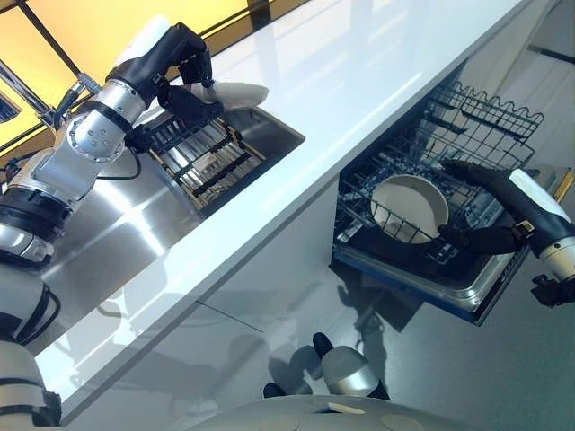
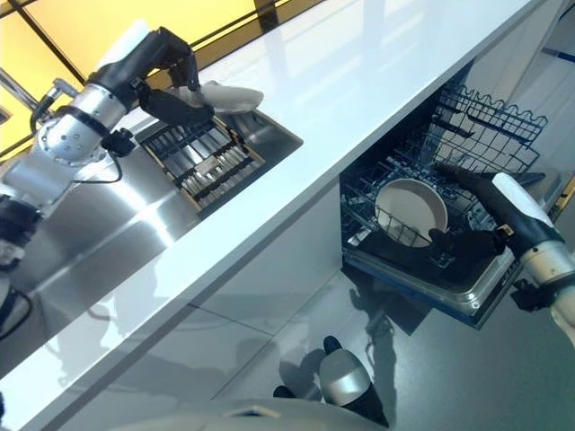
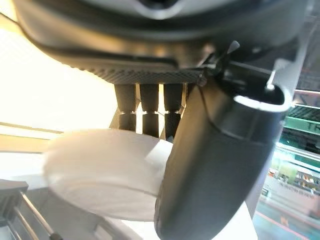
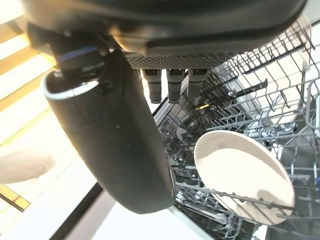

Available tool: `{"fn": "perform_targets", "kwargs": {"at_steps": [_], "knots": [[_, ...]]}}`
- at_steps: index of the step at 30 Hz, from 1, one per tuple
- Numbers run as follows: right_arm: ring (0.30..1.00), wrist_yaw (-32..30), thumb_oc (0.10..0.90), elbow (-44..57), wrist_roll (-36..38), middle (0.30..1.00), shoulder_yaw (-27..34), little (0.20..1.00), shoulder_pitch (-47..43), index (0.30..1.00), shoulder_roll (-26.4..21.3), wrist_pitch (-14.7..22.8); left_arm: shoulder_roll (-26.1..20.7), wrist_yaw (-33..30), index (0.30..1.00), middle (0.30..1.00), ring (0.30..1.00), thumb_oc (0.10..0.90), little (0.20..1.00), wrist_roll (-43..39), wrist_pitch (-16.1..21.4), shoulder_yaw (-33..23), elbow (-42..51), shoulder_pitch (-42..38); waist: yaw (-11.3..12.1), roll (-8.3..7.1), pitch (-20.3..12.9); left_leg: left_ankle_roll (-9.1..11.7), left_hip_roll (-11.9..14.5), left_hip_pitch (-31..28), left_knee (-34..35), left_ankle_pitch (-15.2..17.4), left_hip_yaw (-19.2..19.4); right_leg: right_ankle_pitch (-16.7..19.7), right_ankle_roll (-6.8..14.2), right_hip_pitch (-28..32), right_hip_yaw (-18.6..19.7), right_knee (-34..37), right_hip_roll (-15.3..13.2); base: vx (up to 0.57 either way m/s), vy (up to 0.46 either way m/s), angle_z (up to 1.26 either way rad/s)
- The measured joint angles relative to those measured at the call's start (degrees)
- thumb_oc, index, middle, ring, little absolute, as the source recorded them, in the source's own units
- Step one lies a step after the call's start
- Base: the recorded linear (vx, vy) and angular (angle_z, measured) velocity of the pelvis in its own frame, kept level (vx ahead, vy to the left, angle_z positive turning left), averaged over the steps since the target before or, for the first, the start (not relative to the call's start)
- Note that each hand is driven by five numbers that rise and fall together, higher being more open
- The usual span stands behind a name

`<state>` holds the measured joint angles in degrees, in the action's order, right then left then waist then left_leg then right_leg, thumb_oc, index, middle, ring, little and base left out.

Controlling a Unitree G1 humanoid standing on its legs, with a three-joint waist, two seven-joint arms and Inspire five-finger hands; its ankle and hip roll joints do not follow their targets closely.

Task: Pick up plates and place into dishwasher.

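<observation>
L hand point(image 1: 184, 76) grips a plate point(image 1: 235, 92) above the sink point(image 1: 269, 135) rack point(image 1: 202, 157), thumb and fingers point(image 3: 145, 107) clamped on its rim; a 2nd plate point(image 1: 410, 208) stands on edge in the dishwasher rack point(image 1: 476, 117), R hand point(image 1: 503, 211) by it w/ fingers apart, holding nothing. To do well: keep the pinch firm, carry the plate across the tabletop point(image 1: 359, 72), tilt it edge-down and aim for a free slot betw. tines, R hand clear. Plates: white, glazed, round, prob. slippery; racks: thin wire; sink: brushed steel; tabletop: glossy white.

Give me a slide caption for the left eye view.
Left hand lifts a white plate above the sink rack; right hand open beside the racked plate.
</observation>
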<state>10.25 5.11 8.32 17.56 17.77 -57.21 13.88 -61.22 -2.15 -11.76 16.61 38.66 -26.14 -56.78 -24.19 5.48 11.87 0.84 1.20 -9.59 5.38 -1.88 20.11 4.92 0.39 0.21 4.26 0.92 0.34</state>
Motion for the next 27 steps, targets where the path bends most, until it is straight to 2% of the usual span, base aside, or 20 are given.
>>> {"fn": "perform_targets", "kwargs": {"at_steps": [1,2,4,9,14,17,22,27], "knots": [[0.900,1.4,0.800,-0.1,3.2,0.900,-0.4,0.900,-0.3,0.900,0.0,-1.0,-0.2,0.4,0.300,0.300,0.300,0.100,0.200,0.0,1.1,0.4,1.7,0.0,0.6,0.17,-0.5,0.0,0.0,0.0,0.0,0.0,0.0,0.0,0.0,0.0,0.0,0.0,0.0,-0.04,0.028,0.00],[0.900,1.4,0.800,-0.1,3.2,0.900,-0.4,0.900,-0.3,0.900,0.0,-1.0,-0.2,0.4,0.300,0.300,0.300,0.100,0.200,0.0,1.1,0.4,1.7,0.0,0.6,0.17,-0.5,0.0,0.0,0.0,0.0,0.0,0.0,0.0,0.0,0.0,0.0,0.0,0.0,-0.04,0.027,0.01],[0.900,4.1,0.800,-0.8,7.1,0.900,-2.7,0.900,-2.9,0.900,0.0,-2.6,-0.7,1.1,0.300,0.300,0.300,0.100,0.200,-0.1,1.1,1.4,7.4,0.0,1.4,0.12,-1.5,0.0,0.0,0.2,0.0,0.0,-0.2,0.0,0.0,-0.1,0.0,0.1,0.0,-0.05,0.017,0.02],[0.900,6.5,0.800,-0.6,10.6,0.900,-5.7,0.900,-6.1,0.900,0.0,-4.5,-0.7,1.6,0.300,0.300,0.300,0.100,0.200,0.0,1.7,3.4,15.5,-0.3,3.2,0.10,-2.9,0.0,-0.1,0.3,0.0,0.0,-0.7,-0.1,0.0,0.1,-0.3,0.2,-0.1,-0.05,0.014,0.05],[0.900,8.8,0.800,-0.8,15.9,0.900,-7.4,0.900,-10.5,0.900,0.0,-7.0,-0.7,1.6,0.300,0.300,0.300,0.100,0.200,0.0,1.6,4.2,18.4,-0.3,4.5,0.07,-3.9,-0.2,-0.2,0.7,0.0,-0.1,-1.7,-0.1,0.0,0.1,-1.1,0.2,-0.3,-0.06,0.014,0.08],[0.900,11.0,0.800,-1.1,18.4,0.900,-10.3,0.900,-14.9,0.900,0.0,-9.8,-0.6,2.0,0.300,0.300,0.300,0.100,0.200,-0.1,1.4,4.2,19.9,-0.3,4.9,-0.10,-4.0,-0.3,-0.2,1.1,0.0,-0.3,-2.4,-0.1,0.0,0.2,-1.8,0.2,-0.4,-0.05,-0.005,0.10],[0.900,13.1,0.800,-1.8,20.0,0.900,-16.8,0.900,-22.7,0.900,-0.1,-12.6,0.6,3.7,0.300,0.300,0.300,0.100,0.200,-0.5,2.3,4.2,22.8,-0.3,6.8,-0.19,-4.2,-0.3,-0.2,1.0,0.0,-0.5,-3.0,0.0,0.0,0.4,-2.2,0.6,-0.5,-0.02,-0.002,0.06],[0.900,12.3,0.800,-3.2,20.1,0.900,-18.5,0.900,-26.6,0.900,-0.1,-13.4,1.4,4.1,0.300,0.300,0.300,0.100,0.200,-0.5,2.3,4.2,25.9,-0.3,7.6,-0.24,-4.2,-0.6,-0.3,0.9,0.0,-0.7,-4.1,0.0,0.0,1.6,-3.2,1.9,-0.7,0.00,-0.007,0.12]]}}
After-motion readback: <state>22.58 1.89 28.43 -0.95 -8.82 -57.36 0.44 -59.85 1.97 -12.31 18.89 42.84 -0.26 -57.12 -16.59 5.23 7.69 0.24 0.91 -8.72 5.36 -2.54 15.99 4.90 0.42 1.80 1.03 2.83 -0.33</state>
